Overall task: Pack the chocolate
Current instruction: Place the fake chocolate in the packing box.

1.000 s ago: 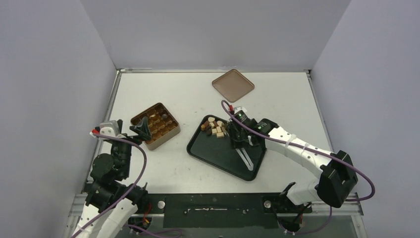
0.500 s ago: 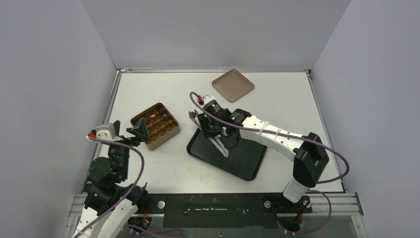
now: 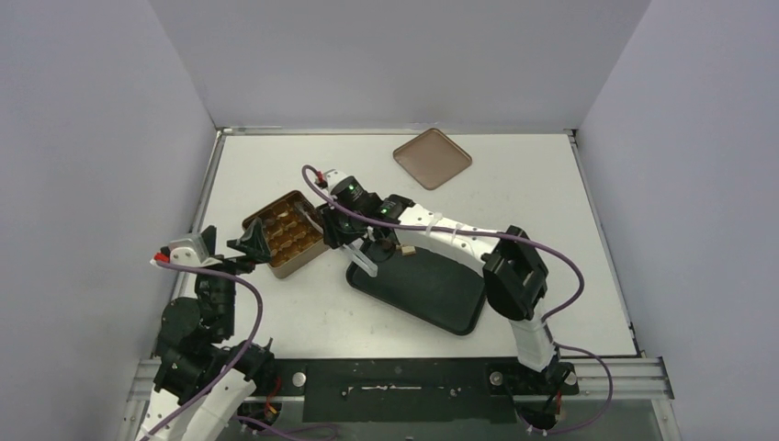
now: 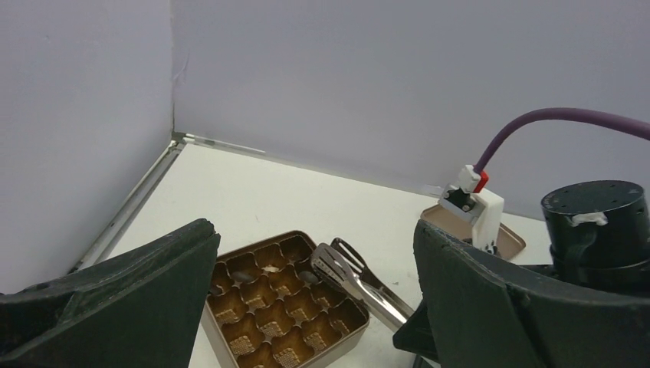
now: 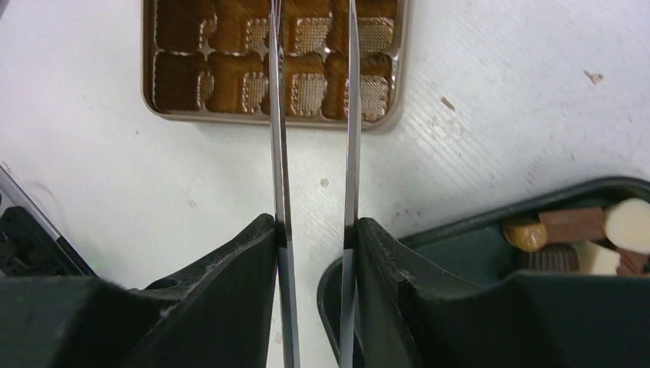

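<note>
Tongs are clamped in the right gripper, their tips above the tin; the left gripper stands wide open beside it; chocolate lies in the tray.

White shells over black joint housings on the left arm and right arm. Purple cable looped along each. White connector block with red tab, right of frame. Green lights near one wrist. Matte black wedge-shaped fingers on the left tool.

no readable text, label, brand or number shows in any view.
</note>
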